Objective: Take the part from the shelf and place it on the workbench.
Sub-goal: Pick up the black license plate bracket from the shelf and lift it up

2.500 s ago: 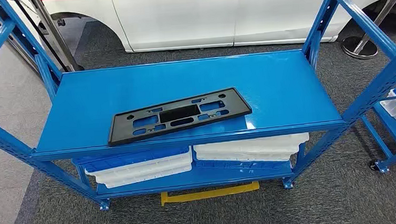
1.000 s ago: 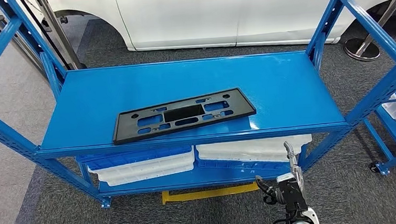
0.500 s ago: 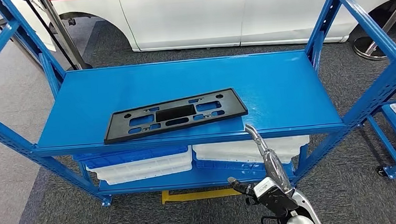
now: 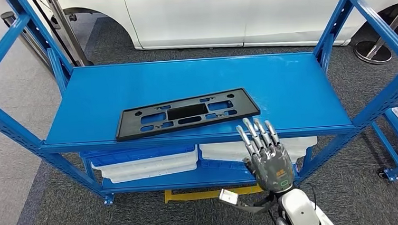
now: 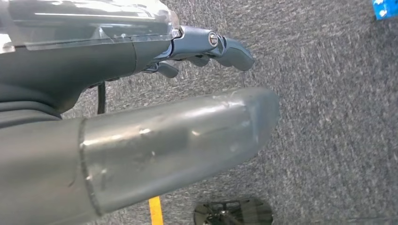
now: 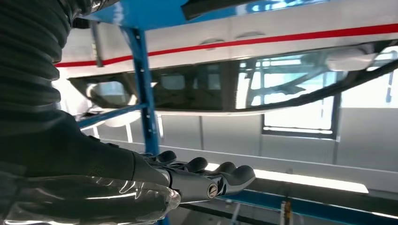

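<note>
Lying flat on the top board of the blue shelf (image 4: 105,92) is the part (image 4: 186,113), a long black plate with holes cut through it. It sits near the front edge, a bit to the left of the middle, and nothing touches it.

From the head view, the right hand (image 4: 266,158) is up in front of the shelf, just below the front edge and to the right of the part. Its back faces the camera. Its fingers (image 4: 255,134) are straight, close side by side, and point up at the shelf. It holds nothing. The tips reach the front edge in the picture, but I cannot tell if they touch it.

The right wrist view shows the same hand (image 6: 197,180) flat and holding nothing, with a blue post (image 6: 143,89) and a white car (image 6: 281,42) with a red stripe behind it.

The left hand (image 5: 141,108) hangs over the grey carpet (image 5: 338,117). Its thumb (image 5: 178,140) is big in the picture and its fingers (image 5: 225,47) are bent a little, with nothing in them.

White bins (image 4: 148,166) sit on the low board under the part. The white car (image 4: 232,9) stands behind the shelf
</note>
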Motion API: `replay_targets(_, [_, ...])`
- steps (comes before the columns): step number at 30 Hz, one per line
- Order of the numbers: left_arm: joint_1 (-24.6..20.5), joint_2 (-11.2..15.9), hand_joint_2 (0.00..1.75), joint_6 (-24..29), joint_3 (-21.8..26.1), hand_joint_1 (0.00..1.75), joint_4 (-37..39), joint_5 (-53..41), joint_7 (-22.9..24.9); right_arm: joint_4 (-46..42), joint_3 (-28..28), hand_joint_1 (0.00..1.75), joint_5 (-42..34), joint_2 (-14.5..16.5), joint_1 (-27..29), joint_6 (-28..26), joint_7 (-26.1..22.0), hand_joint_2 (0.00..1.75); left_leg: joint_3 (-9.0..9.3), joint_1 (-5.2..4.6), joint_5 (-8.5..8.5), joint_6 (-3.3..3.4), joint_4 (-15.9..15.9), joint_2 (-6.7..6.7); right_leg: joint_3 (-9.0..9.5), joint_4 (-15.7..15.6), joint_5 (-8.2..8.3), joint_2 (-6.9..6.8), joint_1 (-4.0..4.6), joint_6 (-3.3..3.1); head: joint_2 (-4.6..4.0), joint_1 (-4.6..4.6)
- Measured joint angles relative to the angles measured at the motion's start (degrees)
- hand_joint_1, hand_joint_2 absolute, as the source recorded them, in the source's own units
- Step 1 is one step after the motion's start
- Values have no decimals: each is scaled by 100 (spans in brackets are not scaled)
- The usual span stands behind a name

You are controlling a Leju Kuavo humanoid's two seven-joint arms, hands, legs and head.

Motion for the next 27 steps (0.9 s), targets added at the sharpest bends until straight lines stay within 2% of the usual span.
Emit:
replay_targets(2, [-21,1,0,-8,-1,0,1,-58,4,301,288,0,-14,-95,-289,-10,555,175,-30,-17,-22,-47,52,3,189,-427,127,10,28,-48,0,-1])
replay_targets(4, [-46,6,0,-13,-3,0,2,-106,10,587,652,0,-22,-159,-525,-14,1072,175,-50,-23,-16,-104,60,2,184,-478,127,15,48,-99,0,-3])
replay_targets(6, [-54,18,0,-30,-8,0,3,-166,25,834,987,0,-27,-193,-737,-16,1530,175,-90,-10,-79,-162,139,1,191,-518,160,3,24,-171,0,-3])
replay_targets(8, [-57,32,0,-57,-14,0,5,-214,42,1052,1266,0,-27,-200,-960,-16,1875,175,-308,10,-360,-214,611,2,198,-549,188,-11,5,-230,0,-3])
replay_targets(10, [-56,43,0,-73,-16,0,6,-228,52,1227,1479,0,-27,-209,-1105,-17,2028,175,-659,28,-674,-254,1340,3,193,-549,187,-19,10,-249,0,-3])
replay_targets(11, [-52,49,0,-77,-16,0,7,-229,55,1294,1562,0,-27,-214,-1137,-17,2055,175,-772,38,-704,-269,1556,4,195,-547,184,-23,12,-250,0,-3])
replay_targets(12, [-48,53,0,-85,-17,0,8,-233,56,1349,1633,0,-27,-217,-1163,-18,2089,175,-794,47,-626,-279,1571,5,200,-544,178,-26,10,-247,0,-3])
replay_targets(13, [-46,59,0,-97,-18,0,8,-242,57,1398,1695,0,-27,-217,-1194,-18,2137,175,-716,55,-454,-282,1375,8,207,-541,171,-25,5,-239,0,-3])
replay_targets(15, [-52,72,0,-131,-21,0,10,-272,58,1499,1809,0,-27,-217,-1297,-19,2239,175,-385,60,-73,-275,633,13,216,-524,147,-17,6,-200,0,-3])
replay_targets(17, [-70,80,0,-196,-22,0,14,-292,57,1624,1883,0,-27,-197,-1386,-21,2193,175,-173,45,59,-233,154,7,204,-512,136,-8,23,-139,0,0])
replay_targets(19, [-76,86,0,-320,-21,0,16,-286,57,1764,1896,0,-27,-117,-1403,-24,1926,175,-154,33,42,-168,79,-3,196,-523,144,-6,31,-72,0,3])
replay_targets(21, [-73,92,0,-474,-19,0,17,-265,57,1903,1838,0,-28,26,-1396,-25,1566,175,-137,41,67,-97,29,-1,168,-443,72,-4,15,-21,0,2])
replay_targets(23, [-85,103,0,-575,-13,0,17,-249,55,2046,1726,0,-30,186,-1391,-27,1258,175,-124,42,81,-24,-7,5,-73,62,-220,0,4,3,0,2])
replay_targets(25, [-94,118,0,-609,-2,0,17,-248,54,2187,1617,0,-33,334,-1368,-27,991,175,-126,21,73,15,-6,7,-460,813,-528,1,7,8,0,2])
replay_targets(26, [-93,125,0,-617,6,0,17,-253,55,2248,1559,0,-35,408,-1348,-27,854,175,-124,10,67,22,-1,4,-573,1008,-543,1,7,4,0,2])
replay_targets(27, [-91,130,0,-621,14,0,17,-261,58,2297,1488,0,-36,479,-1325,-28,726,175,-119,0,61,24,5,-2,-585,991,-446,1,9,-7,0,2])
